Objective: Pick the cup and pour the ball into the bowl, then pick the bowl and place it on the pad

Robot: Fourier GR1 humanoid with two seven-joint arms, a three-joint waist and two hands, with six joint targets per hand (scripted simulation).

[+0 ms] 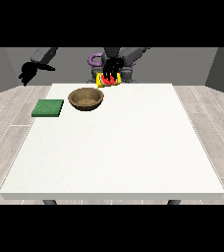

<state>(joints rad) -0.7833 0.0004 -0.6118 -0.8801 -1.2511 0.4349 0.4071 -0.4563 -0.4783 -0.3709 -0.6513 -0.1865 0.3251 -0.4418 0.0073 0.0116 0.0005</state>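
The robot hand (pixel 112 68) at the view's right grips the tilted cup (pixel 107 80) above the bowl (pixel 86 98).

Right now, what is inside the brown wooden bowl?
The brown wooden bowl shows only its bare brown inside; no ball lies in it. The yellow-and-red cup is held just behind it by the black hand, which hides the cup's contents.
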